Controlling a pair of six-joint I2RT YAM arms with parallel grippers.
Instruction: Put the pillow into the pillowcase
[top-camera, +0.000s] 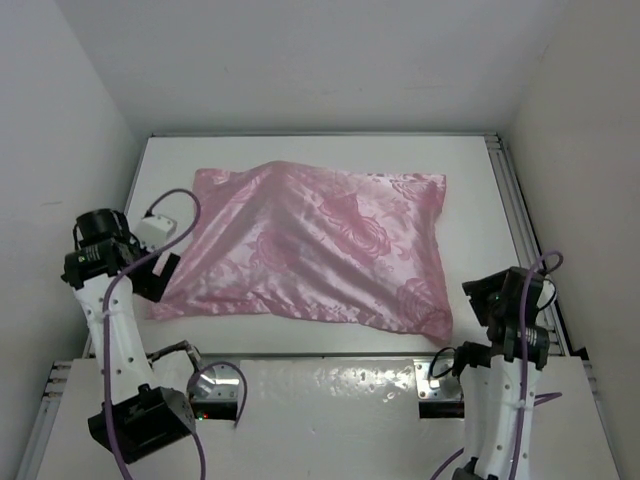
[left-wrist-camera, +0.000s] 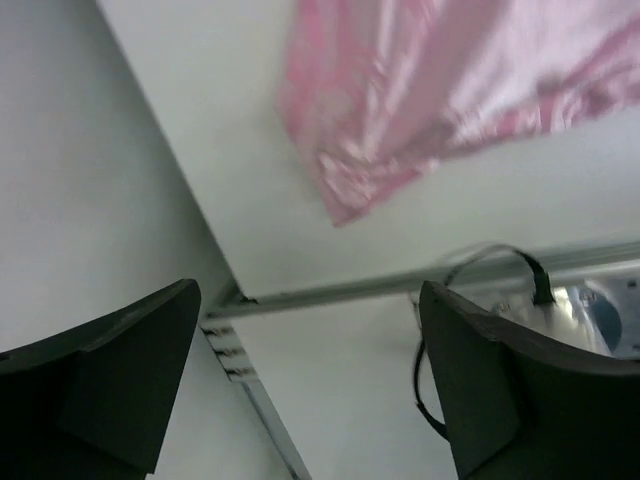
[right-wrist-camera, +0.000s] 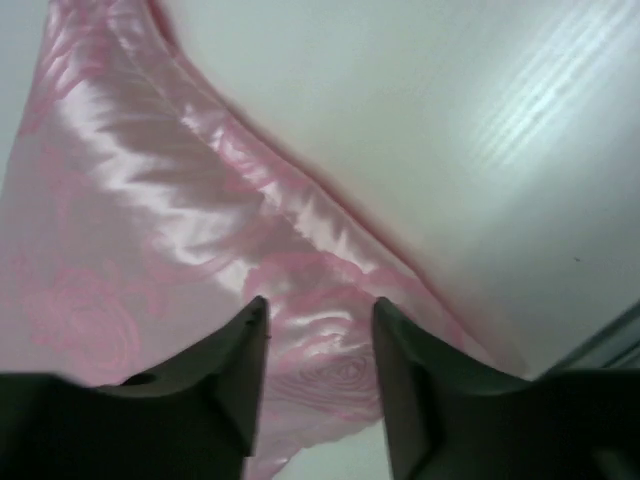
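The pink satin pillowcase (top-camera: 310, 245) lies plump and filled out across the middle of the white table. The pillow is hidden; no cream cushion shows in any view. My left gripper (top-camera: 158, 272) is open and empty at the pillowcase's near left corner, which shows in the left wrist view (left-wrist-camera: 400, 110). My right gripper (top-camera: 492, 300) is open and empty just right of the near right corner; in the right wrist view its fingertips (right-wrist-camera: 255, 320) frame a rose on the satin (right-wrist-camera: 200, 230) without holding it.
White walls close in the table (top-camera: 330, 155) on the left, back and right. A metal rail (top-camera: 520, 230) runs along the right edge. The arm bases and a shiny plate (top-camera: 330, 385) sit at the near edge, with cables by each arm.
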